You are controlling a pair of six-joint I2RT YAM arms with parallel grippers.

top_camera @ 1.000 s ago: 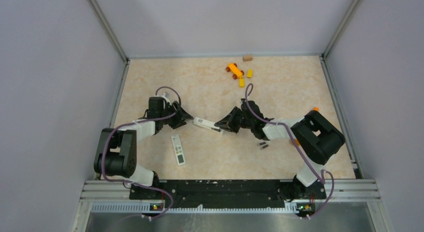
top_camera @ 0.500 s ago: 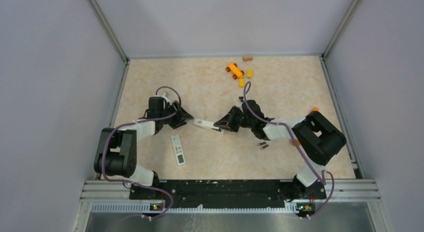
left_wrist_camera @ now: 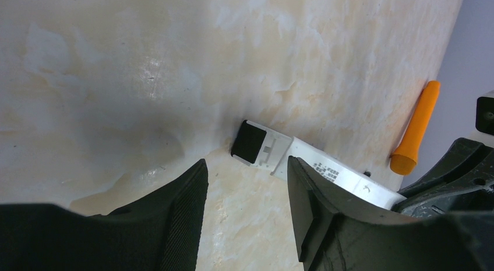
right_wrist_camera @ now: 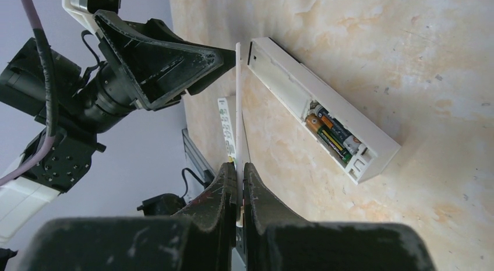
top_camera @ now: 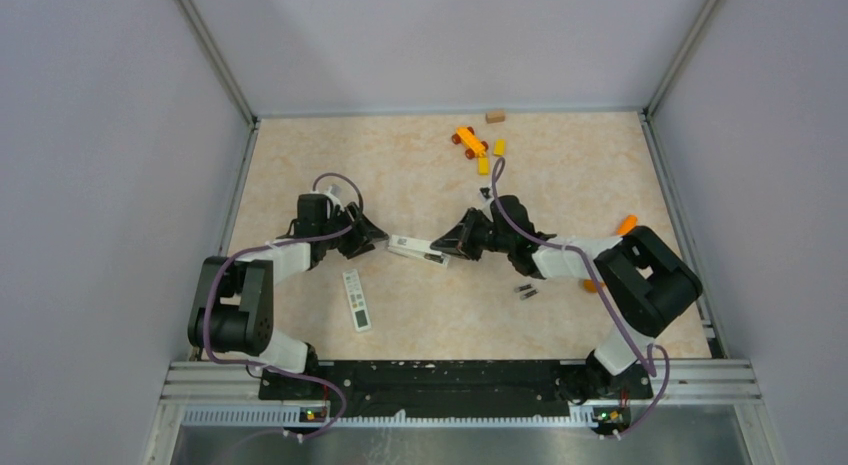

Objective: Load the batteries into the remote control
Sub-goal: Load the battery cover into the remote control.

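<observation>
The white remote control (top_camera: 412,247) lies on the table between my two grippers, back side up. Its battery bay (right_wrist_camera: 333,135) is open and holds cells with green and orange labels. My right gripper (right_wrist_camera: 239,166) is shut on the thin white back cover (right_wrist_camera: 238,96), held edge-on beside the remote. In the top view the right gripper (top_camera: 442,247) is at the remote's right end. My left gripper (left_wrist_camera: 246,162) is open and empty, just short of the remote's dark-tipped end (left_wrist_camera: 249,141). Two small dark batteries (top_camera: 525,289) lie on the table near the right arm.
A second white remote with buttons (top_camera: 356,300) lies in front of the left gripper. An orange pen-like tool (top_camera: 625,225) lies by the right arm. An orange toy car (top_camera: 468,141), yellow bricks (top_camera: 498,147) and a wooden block (top_camera: 495,116) sit at the back.
My right arm has risen slightly with the cover in its jaws. The left arm has not moved.
</observation>
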